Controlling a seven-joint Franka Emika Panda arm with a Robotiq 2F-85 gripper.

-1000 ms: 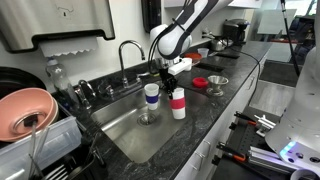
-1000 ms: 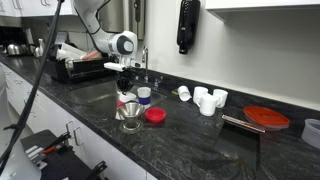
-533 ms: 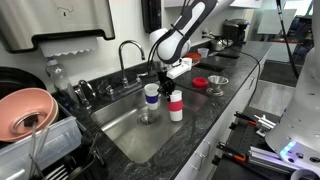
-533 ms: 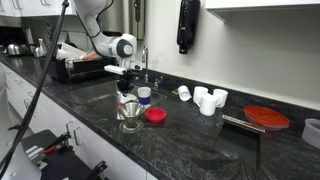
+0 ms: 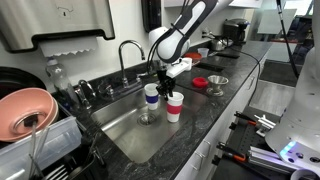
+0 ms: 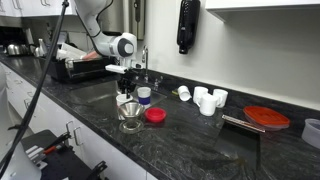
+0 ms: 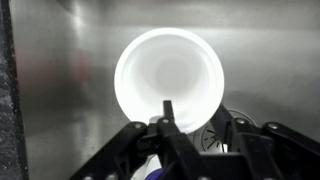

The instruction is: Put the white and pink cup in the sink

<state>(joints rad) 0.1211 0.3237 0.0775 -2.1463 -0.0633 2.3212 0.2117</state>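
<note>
The white and pink cup (image 5: 173,105) stands upright in the sink (image 5: 125,135), my gripper opening at its rim. In the wrist view I look straight down into its open white mouth (image 7: 168,75); my gripper (image 7: 192,118) is opening at the near rim, one finger inside and one outside. The steel basin floor and the round drain (image 7: 213,132) lie below it. The white cup with a blue band (image 5: 150,97) stands just beside it. In an exterior view my gripper (image 6: 128,86) hides only the top of the cup.
An arched faucet (image 5: 129,52) stands behind the basin. A red lid (image 5: 199,82) and a metal funnel (image 5: 217,84) lie on the dark counter. A dish rack with a pink bowl (image 5: 25,110) is at the near side. Several white cups (image 6: 207,99) and a red plate (image 6: 266,117) sit farther along.
My gripper has carried the white and pink cup a short way sideways within the basin, closer to the blue-banded cup.
</note>
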